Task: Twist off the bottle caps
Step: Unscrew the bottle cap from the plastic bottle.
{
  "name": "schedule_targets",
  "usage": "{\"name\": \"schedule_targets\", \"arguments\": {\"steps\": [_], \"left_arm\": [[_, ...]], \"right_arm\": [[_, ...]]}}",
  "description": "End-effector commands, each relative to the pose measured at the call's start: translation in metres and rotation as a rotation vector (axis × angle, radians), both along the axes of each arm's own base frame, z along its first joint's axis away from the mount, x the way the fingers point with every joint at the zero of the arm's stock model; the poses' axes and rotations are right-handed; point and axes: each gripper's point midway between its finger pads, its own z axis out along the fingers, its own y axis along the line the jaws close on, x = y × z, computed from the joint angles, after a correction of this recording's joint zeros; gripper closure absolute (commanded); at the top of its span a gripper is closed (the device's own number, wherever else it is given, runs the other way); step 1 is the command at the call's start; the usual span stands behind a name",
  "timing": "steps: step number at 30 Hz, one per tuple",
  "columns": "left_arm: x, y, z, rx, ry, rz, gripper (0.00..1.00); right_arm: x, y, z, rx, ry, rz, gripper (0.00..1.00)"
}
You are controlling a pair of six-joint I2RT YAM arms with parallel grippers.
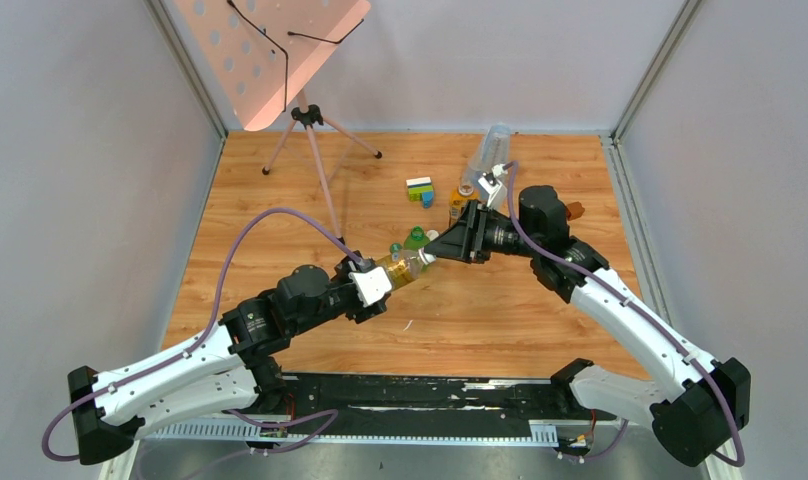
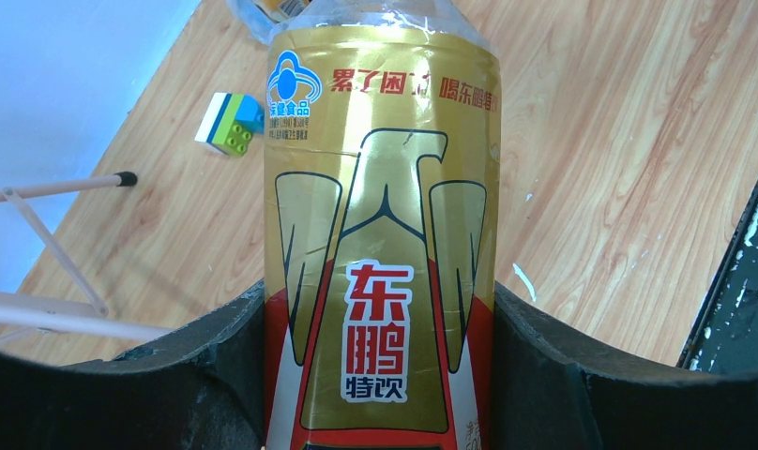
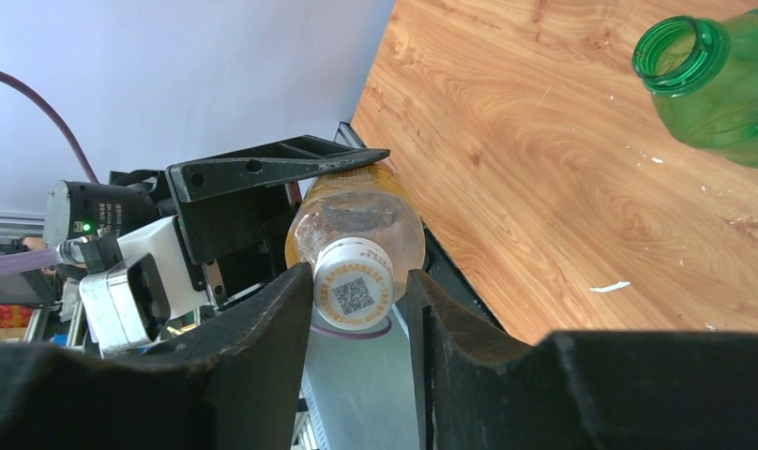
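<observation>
- Left end effector (image 2: 379, 298): clamped on amber bottle (image 2: 380, 178), gold label. Bottle held level above worktop (image 1: 240, 180) at frame centre, likely braced against twist.
- Right end effector (image 3: 358, 277): narrowed onto white cap (image 3: 355, 298), fingers against both sides, cap on neck, placed for unscrewing.
- Beyond: green bottle (image 3: 722, 84), neck open, uncapped; toy bricks (image 1: 420, 189); clear container (image 1: 490, 150), upper centre.
- Nothing blocked cap; arms met nose to nose.

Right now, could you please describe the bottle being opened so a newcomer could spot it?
Above the table, where both arms meet, the left gripper and right gripper hold an amber bottle. Unlike the capless green bottle nearby, it has a gold label and a white cap bearing a QR code.
</observation>
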Motion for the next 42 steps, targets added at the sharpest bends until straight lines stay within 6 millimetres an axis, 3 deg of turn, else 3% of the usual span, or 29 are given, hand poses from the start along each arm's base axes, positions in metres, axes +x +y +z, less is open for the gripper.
{"name": "schedule_targets", "arguments": {"steps": [1, 10, 16, 21, 26, 28, 34, 42], "left_arm": [[0.0, -0.006, 0.011, -0.04, -0.029, -0.02, 0.8], [-0.001, -0.007, 0.01, -0.04, -0.024, -0.029, 0.8], [-0.006, -0.009, 0.011, -0.052, -0.003, -0.046, 0.81], [-0.022, -0.013, 0.018, -0.103, 0.08, -0.093, 0.81], [-0.05, -0.021, 0.034, -0.17, 0.174, -0.234, 0.8], [-0.066, -0.022, 0.037, -0.175, 0.234, -0.317, 0.79], [-0.102, -0.023, 0.052, -0.172, 0.354, -0.488, 0.76], [-0.133, -0.017, 0.06, -0.178, 0.473, -0.637, 0.71]], "right_arm": [[-0.006, 0.002, 0.016, 0.057, -0.023, 0.045, 0.59], [-0.01, 0.004, 0.01, 0.053, -0.025, 0.086, 0.63], [-0.01, 0.006, 0.011, 0.041, -0.138, 0.141, 0.99], [-0.016, -0.002, 0.03, 0.022, -0.642, 0.23, 1.0], [-0.056, -0.017, 0.045, 0.04, -1.341, 0.437, 1.0], [-0.071, -0.022, 0.044, 0.022, -1.515, 0.537, 1.0], [-0.092, -0.034, 0.056, -0.009, -1.822, 0.635, 1.0], [-0.109, -0.042, 0.074, 0.0, -1.986, 0.64, 1.0]]}}
